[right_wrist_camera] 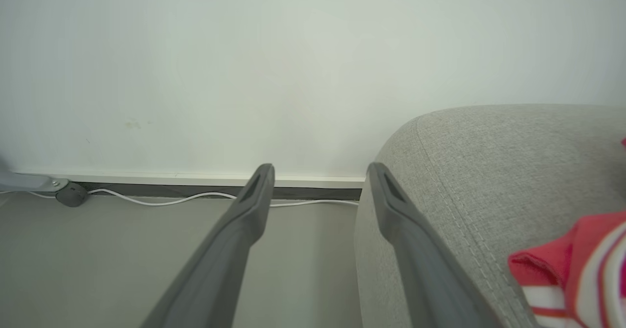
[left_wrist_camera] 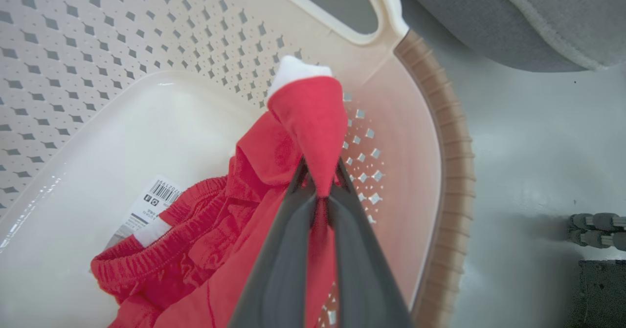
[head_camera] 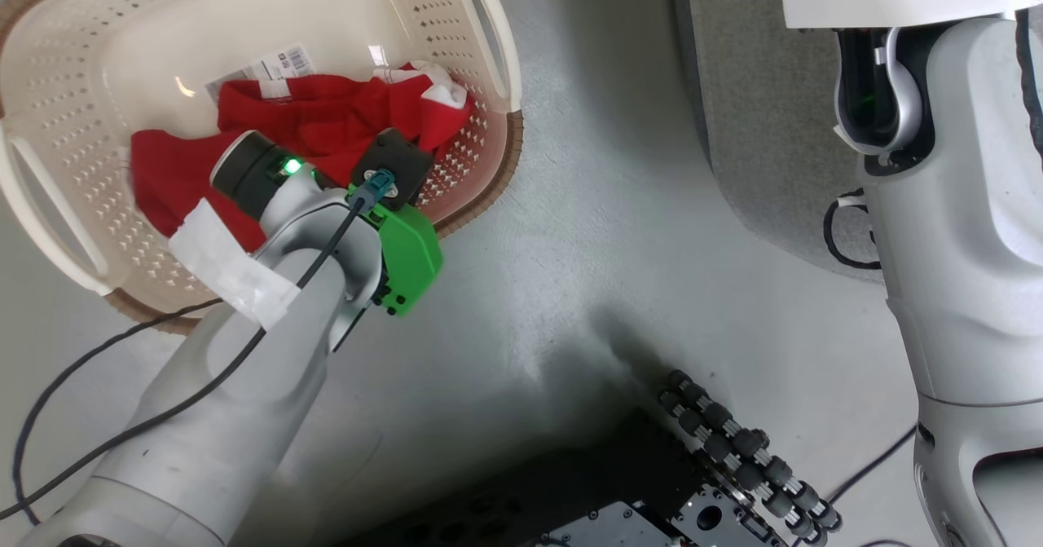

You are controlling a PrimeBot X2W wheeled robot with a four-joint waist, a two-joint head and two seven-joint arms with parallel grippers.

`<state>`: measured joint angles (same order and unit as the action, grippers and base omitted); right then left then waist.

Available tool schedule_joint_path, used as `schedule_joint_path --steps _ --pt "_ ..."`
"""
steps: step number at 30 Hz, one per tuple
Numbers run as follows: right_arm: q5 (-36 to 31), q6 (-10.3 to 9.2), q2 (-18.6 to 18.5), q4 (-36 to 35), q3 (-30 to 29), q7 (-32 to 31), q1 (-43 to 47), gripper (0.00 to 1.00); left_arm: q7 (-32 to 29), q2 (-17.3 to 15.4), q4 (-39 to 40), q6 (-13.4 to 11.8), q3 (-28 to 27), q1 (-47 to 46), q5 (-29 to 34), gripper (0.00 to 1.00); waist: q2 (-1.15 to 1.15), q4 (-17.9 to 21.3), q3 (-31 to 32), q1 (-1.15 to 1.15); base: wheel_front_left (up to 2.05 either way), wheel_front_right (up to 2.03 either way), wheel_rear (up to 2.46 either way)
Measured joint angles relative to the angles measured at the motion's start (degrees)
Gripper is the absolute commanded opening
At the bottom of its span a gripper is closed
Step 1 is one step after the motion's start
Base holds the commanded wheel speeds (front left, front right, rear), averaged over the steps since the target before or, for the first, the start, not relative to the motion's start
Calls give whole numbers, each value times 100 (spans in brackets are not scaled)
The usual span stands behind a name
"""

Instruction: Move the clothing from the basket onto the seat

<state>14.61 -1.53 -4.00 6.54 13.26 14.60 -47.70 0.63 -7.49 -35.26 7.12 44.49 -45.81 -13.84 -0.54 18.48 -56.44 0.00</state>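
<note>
The left pincer [left_wrist_camera: 320, 170] is clamped tight on a raised fold of the red sportswear garment [left_wrist_camera: 274, 210]. The rest of it lies in the laundry basket [left_wrist_camera: 452, 171], at 10 o'clock in the head view. Judging by this, lift straight up until the trailing cloth clears the rim, then swing to the grey sofa [right_wrist_camera: 489, 162] at 2 o'clock. The right pincer [right_wrist_camera: 318, 174] gapes wide and empty beside the sofa, where a red striped piece [right_wrist_camera: 577, 264] lies.

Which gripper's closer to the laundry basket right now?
Left. The left gripper is inside the laundry basket, fingers shut on the red clothing. The right gripper is open beside the grey sofa, well apart from it.
</note>
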Motion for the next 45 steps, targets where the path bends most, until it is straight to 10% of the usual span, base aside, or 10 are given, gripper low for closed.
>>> schedule_joint_path --steps 45 --pt "-296 219 -219 1266 -82 1 1683 100 1361 474 299 -63 -534 442 -935 0 0 -1370 3133 -1 0 0 0"
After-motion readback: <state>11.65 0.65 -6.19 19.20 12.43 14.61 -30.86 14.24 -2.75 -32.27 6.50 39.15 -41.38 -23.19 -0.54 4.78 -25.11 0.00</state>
